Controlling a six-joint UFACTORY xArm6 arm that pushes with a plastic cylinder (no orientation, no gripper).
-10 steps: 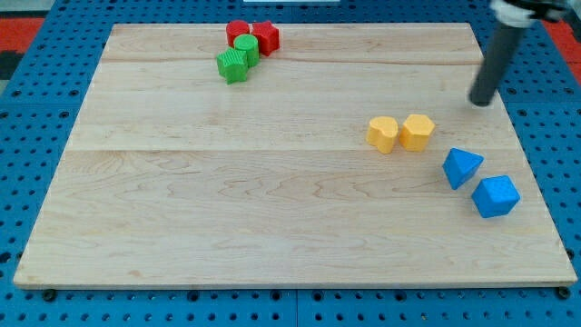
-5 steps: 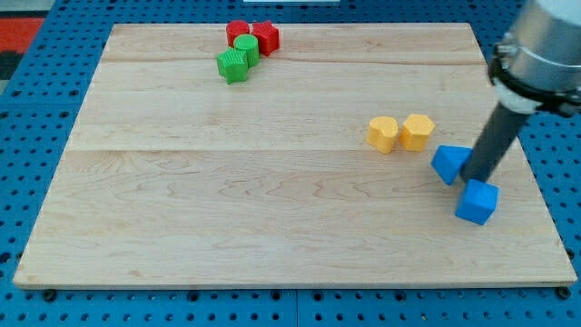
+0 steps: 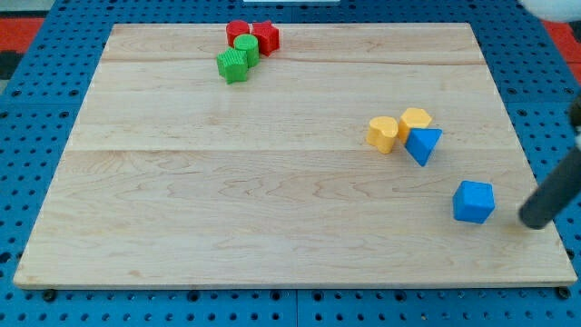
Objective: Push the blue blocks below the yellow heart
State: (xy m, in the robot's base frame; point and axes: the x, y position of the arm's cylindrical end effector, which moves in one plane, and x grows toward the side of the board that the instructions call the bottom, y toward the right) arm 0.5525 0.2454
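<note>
Your rod has no jaws to open or close; my tip [image 3: 536,222] has swung to the right of the blue cube [image 3: 474,201]. The blue triangle [image 3: 422,143] got shoved against the yellow blocks [image 3: 398,130], not yet below the heart.

On the table [image 3: 272,209], my tip [image 3: 536,221] rests near the right edge, at about 3 o'clock from the blue cube [image 3: 474,202] and just clear of it; the blue triangular block [image 3: 422,144] touches the yellow hexagonal block [image 3: 415,121] at its 5 o'clock; the yellow heart [image 3: 383,133] sits against that block's 8 o'clock side; toward 12 o'clock, two red blocks [image 3: 254,35] and two green blocks [image 3: 238,57] cluster together.
</note>
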